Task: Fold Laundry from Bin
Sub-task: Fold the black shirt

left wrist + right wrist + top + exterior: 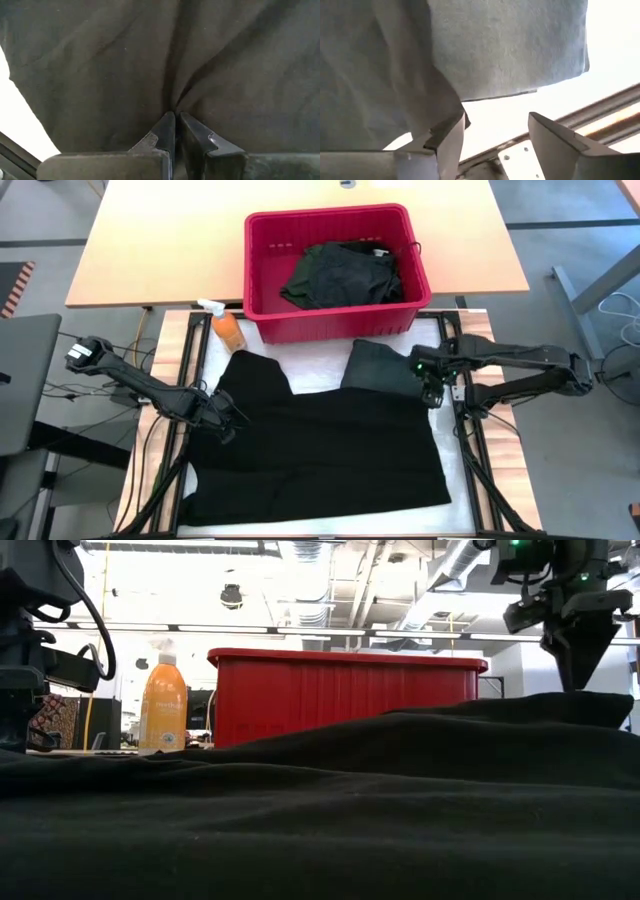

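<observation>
A black garment (pixel 320 450) lies spread over the white table top, one sleeve (pixel 375 365) reaching toward the red bin (pixel 340 320). More dark laundry (pixel 340 272) lies heaped inside the bin. My left gripper (pixel 222 420) is at the garment's left side, pointing down and shut on the cloth. My right gripper (pixel 432 392) hangs open over the garment's far right part beside the sleeve, pointing down. In the low view its fingers (pixel 580 655) end just above a hump of cloth (pixel 560 710). My left gripper pinches a small pucker of the black cloth (pixel 175 102) between its two fingertips, coming from above. Creases fan out from the tips. The cloth around it lies on the table. My right gripper: a fold of cloth (pixel 445 110) lies by one finger (pixel 447 145); I cannot tell whether they touch.
An orange spray bottle (pixel 228 328) stands at the bin's near left corner, close to the garment's far left edge. A light wooden table (pixel 150 250) lies beyond the bin. Metal frame rails (pixel 470 440) run along both sides of the white top.
</observation>
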`<state>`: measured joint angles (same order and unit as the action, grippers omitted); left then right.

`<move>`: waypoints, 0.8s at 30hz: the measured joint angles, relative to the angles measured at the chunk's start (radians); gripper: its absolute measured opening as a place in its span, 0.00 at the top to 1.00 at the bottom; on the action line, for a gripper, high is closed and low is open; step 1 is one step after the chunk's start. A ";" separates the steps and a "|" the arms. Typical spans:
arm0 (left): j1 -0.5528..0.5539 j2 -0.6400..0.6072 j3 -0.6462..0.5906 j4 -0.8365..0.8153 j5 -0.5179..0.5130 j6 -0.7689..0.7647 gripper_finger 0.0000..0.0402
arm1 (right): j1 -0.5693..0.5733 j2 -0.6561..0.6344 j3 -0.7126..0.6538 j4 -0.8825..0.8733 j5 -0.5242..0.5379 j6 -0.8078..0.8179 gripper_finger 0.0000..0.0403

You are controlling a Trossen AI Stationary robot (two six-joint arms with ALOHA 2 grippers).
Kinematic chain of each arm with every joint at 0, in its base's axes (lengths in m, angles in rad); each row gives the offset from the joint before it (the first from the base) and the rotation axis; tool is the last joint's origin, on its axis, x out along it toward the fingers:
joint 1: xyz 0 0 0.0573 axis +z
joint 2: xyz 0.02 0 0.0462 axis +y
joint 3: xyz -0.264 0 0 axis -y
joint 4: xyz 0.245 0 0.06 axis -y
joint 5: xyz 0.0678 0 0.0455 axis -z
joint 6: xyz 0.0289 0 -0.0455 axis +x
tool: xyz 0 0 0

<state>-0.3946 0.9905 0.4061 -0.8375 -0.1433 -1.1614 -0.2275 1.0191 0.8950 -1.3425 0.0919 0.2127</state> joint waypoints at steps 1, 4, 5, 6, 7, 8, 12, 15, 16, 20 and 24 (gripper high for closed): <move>0.000 0.000 0.000 0.000 0.000 0.000 0.97 | -0.026 -0.011 -0.004 0.007 -0.034 0.000 0.38; 0.000 0.000 0.000 0.000 -0.007 -0.002 0.97 | -0.092 -0.033 -0.046 0.065 -0.114 -0.010 0.38; 0.000 0.000 0.000 0.000 -0.011 -0.003 0.97 | -0.110 -0.036 -0.068 0.090 -0.140 -0.022 0.38; 0.000 0.000 0.000 0.002 -0.016 -0.004 0.97 | -0.124 -0.038 -0.090 0.113 -0.155 -0.034 0.38; 0.000 0.000 0.000 0.004 -0.018 -0.004 0.97 | -0.135 -0.038 -0.114 0.136 -0.166 -0.042 0.38; 0.000 0.000 0.000 0.007 -0.019 -0.004 0.97 | -0.141 -0.036 -0.138 0.155 -0.176 -0.050 0.38; 0.000 0.000 0.000 0.016 -0.017 -0.007 0.97 | -0.138 -0.009 -0.182 0.180 -0.194 -0.058 0.39; 0.000 0.000 0.000 0.016 -0.018 0.002 0.97 | -0.105 -0.005 -0.180 0.210 -0.196 -0.064 0.47; 0.000 0.000 0.000 0.016 -0.018 0.003 0.97 | -0.092 -0.004 -0.180 0.214 -0.202 -0.071 0.52; 0.000 0.000 0.000 0.017 -0.018 0.000 0.97 | -0.036 -0.004 -0.172 0.231 -0.286 -0.125 0.84; 0.000 0.000 0.000 0.017 -0.021 0.001 0.97 | -0.011 -0.013 -0.110 0.197 -0.236 -0.135 0.95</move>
<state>-0.3946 0.9901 0.4061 -0.8209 -0.1644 -1.1603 -0.2381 1.0061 0.7851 -1.1459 -0.1436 0.0775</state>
